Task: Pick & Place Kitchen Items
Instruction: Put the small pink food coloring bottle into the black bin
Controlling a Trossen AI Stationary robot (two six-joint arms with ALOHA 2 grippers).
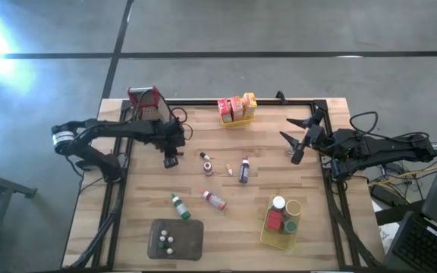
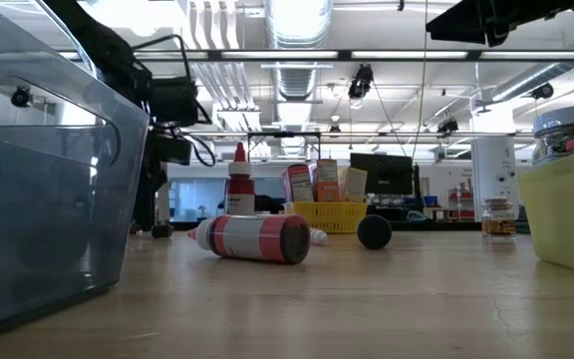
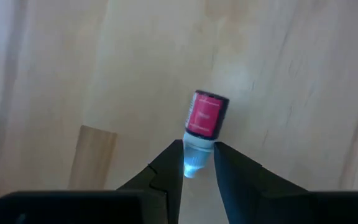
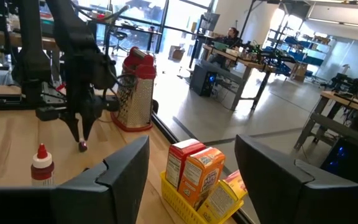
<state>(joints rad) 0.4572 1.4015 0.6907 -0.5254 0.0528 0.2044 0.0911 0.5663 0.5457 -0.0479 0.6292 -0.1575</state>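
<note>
The left gripper is part open over a small red-labelled bottle with a pale tip, which is lying on the wooden table, near the metal grater. The fingers are still apart above the bottle's neck. Farther from the grater, across the table, the right gripper is hovering with its jaws spread and nothing between them, near the yellow basket of boxes. Between the two arms, a red-capped bottle, a purple bottle, a red-and-white bottle and a green bottle are lying or standing on the boards. Well away from the grater, a grey tray and a second yellow basket are holding more small items.
</note>
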